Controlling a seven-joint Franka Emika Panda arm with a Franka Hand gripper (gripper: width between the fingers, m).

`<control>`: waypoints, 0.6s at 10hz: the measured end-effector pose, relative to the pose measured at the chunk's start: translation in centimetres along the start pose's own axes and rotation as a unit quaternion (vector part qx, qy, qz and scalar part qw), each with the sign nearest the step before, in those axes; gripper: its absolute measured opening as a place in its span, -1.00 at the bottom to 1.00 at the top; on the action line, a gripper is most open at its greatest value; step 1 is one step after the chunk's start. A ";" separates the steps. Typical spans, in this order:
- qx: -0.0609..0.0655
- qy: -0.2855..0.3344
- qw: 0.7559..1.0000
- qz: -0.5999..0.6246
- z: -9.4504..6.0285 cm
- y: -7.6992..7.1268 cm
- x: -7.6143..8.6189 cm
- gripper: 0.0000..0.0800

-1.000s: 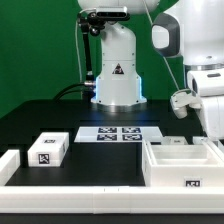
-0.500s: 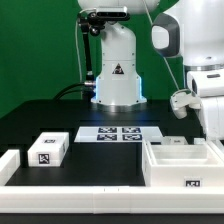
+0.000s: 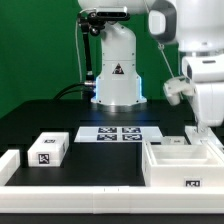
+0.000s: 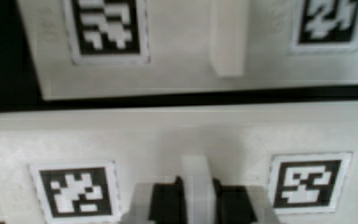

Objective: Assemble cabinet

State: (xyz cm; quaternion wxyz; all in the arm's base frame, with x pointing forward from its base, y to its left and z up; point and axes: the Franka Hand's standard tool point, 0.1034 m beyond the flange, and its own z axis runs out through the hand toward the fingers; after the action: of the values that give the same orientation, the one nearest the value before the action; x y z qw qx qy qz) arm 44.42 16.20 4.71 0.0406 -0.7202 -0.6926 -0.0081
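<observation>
Claw (image 3: 196, 132) hangs at the scene's right, low behind the right end of the cabinet (image 3: 170, 172), closed on a thin white panel there. In the wrist view the claw (image 4: 192, 200) is drawn narrow: its dark fingers (image 4: 165, 203) stand close together with only a pale sliver between them. You see something thin gripped.

Left to right along the black table (image 3: 40, 120):

- Far left, near edge: a plain white block (image 3: 8, 165), partly cut off by the frame.
- Just right of it and a little farther back: a small white block (image 3: 47, 149) with a black-and-white tag on its near face, lying flat.
- Along the near edge: a long low white bar (image 3: 85, 178) running toward the cabinet.
- Centre, farther back: the marker board (image 3: 120, 133), flat, with four tags showing.
- Behind it: the arm's white base (image 3: 118, 72) before a green backdrop (image 3: 35, 50).
- Right, near edge: the cabinet, open side up, with a tag on its near face and inner walls dividing it.
- Above it: the arm's white upper links (image 3: 205, 60), reaching in from the top right.

Wrist view: you look down on white plastic carrying two tags. Beyond a dark band lies more white surface with two further tags and an upright rib; the blur hides finer detail.
</observation>
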 end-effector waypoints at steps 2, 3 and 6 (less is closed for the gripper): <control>-0.003 -0.020 1.000 -0.007 -2.8 -0.1 -2.1 -0.85; -0.009 -0.022 1.000 -0.008 -3.5 0.2 -2.6 -0.85; -0.005 -0.022 1.000 -0.003 -3.2 0.1 -2.9 -0.85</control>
State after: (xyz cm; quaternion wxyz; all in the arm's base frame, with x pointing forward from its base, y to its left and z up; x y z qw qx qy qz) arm 44.53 13.07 7.73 0.0215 -0.7182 -0.6955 0.0038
